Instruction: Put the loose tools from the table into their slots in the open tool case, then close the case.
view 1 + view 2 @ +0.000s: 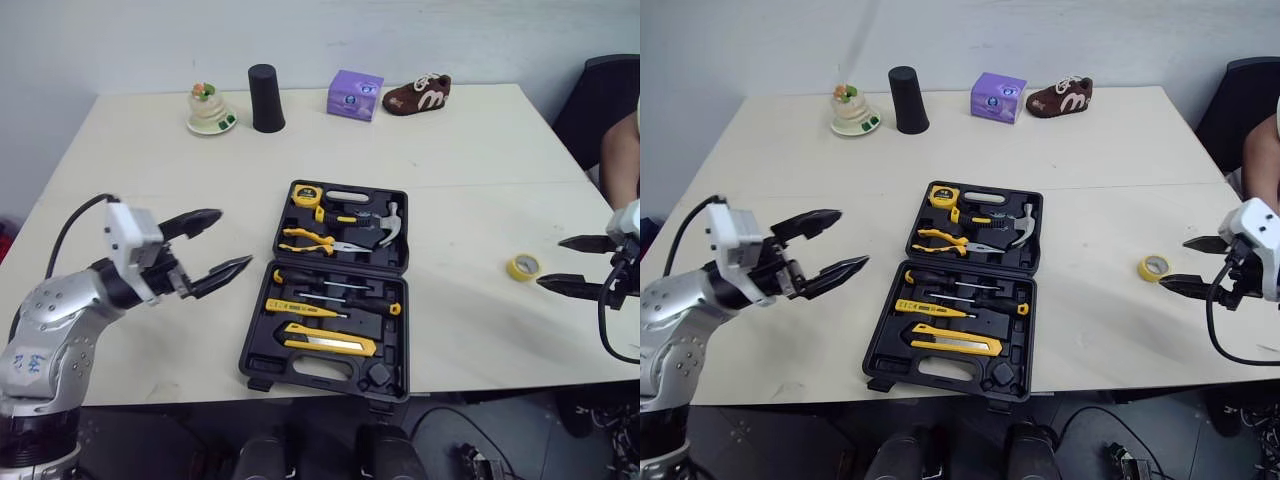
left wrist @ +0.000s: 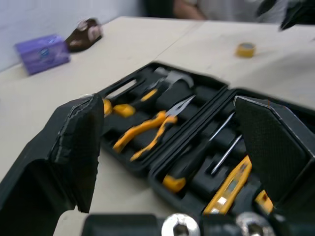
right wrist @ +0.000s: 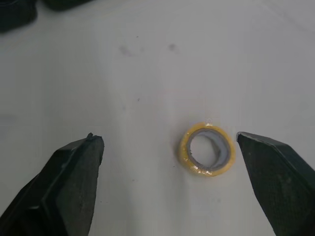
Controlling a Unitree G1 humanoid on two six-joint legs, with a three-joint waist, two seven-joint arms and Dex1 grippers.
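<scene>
Now the open tool case [image 1: 330,370] lies flat on the table [image 1: 480,150], near the front edge and about midway across it, with its lid folded back away from the robot. In the lid half sit a yellow tape measure [image 1: 306,195], a hammer [image 1: 385,222] and yellow-handled pliers [image 1: 312,240]. The nearer half holds screwdrivers [image 1: 320,285] and a yellow utility knife [image 1: 330,345].

One loose item, a yellow tape roll [image 3: 205,171], lies flat on the bare table to the right of the case and well apart from it.

The left gripper [image 1: 234,238] hovers just left of the case, level with its hinge, pointing toward it. Its fingers [image 1: 190,222] are spread wide and hold nothing.

The right gripper [image 1: 550,262] hovers near the table's right edge, just right of the tape roll. Its fingers [image 1: 585,243] are also spread wide and empty. In the right wrist view the roll lies between the two fingers, closer to one of them, and touches neither.

Along the far edge stand a small figurine on a plate [image 1: 210,112], a black cup [image 1: 265,98], a purple box [image 1: 355,94] and a brown shoe [image 1: 418,94]. A person's arm [image 1: 622,155] shows at the right side.
</scene>
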